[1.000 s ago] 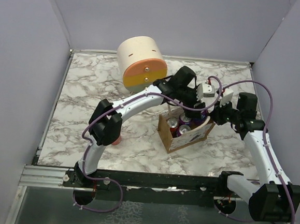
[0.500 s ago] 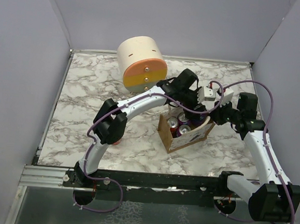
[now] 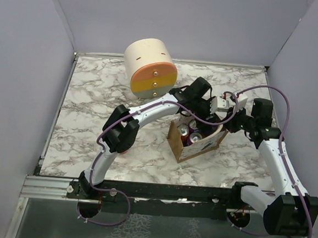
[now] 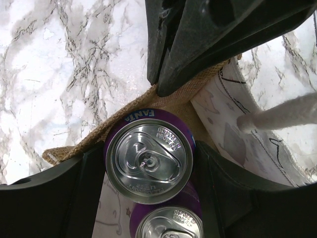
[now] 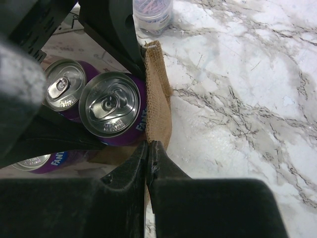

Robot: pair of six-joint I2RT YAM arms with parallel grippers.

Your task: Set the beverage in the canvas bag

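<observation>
Directly between the fingers of the left gripper sits a purple can. The gripper stands a good way open, with one finger pressed to each side of the can's wall, so the can is held. Only the lid and a strip of label show; the body below is hidden. The can is inside the bag, just within the burlap rim ahead of the fingertips. A second can lies behind it toward the wrist, cut off by the frame edge.

The right gripper is closed, pinching the bag's frayed corner edge between its fingers (the held can lies just left of that pinch). A rope handle crosses to the right of the left fingers, one end out of view.

From above, both grippers are largely masked by wrists and cables, and they cover the bag's far wall. To the right of the right fingers the marble table lies open. A clear jar, contents unclear, stands ahead of them, cut by the top edge.
</observation>
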